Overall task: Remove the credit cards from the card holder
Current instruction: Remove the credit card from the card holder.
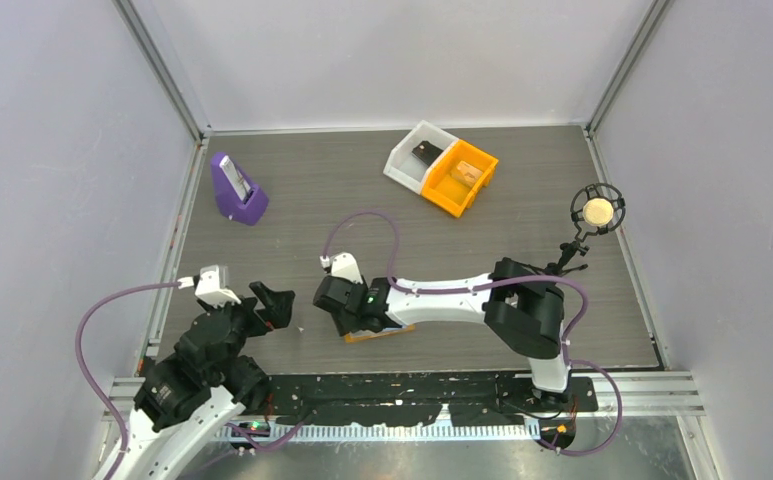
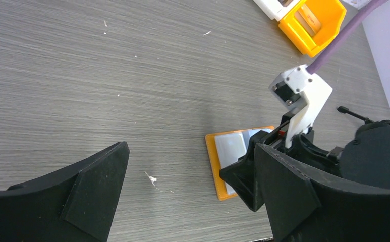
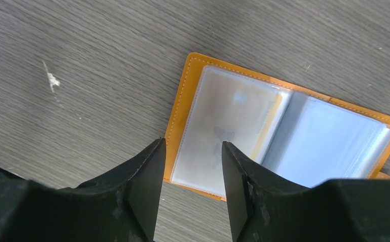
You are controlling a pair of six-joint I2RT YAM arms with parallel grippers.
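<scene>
The card holder point(image 1: 382, 333) lies open like a book on the table, orange outside with clear pale blue sleeves inside. In the right wrist view the card holder point(image 3: 283, 126) shows a pale card point(image 3: 223, 126) through its left sleeve. My right gripper point(image 3: 192, 151) is open and hovers over the holder's left near corner, with one finger point(image 3: 142, 176) off its edge and the other over the sleeve. It holds nothing. My left gripper point(image 1: 280, 303) is open and empty, to the left of the holder point(image 2: 228, 151), apart from it. The right gripper point(image 1: 347, 318) hides part of the holder from above.
A white bin point(image 1: 417, 152) and an orange bin point(image 1: 459, 176) stand joined at the back centre. A purple stand point(image 1: 237, 190) is at the back left. A round device on a black stand point(image 1: 596, 212) is at the right. The orange bin point(image 2: 314, 25) also shows in the left wrist view.
</scene>
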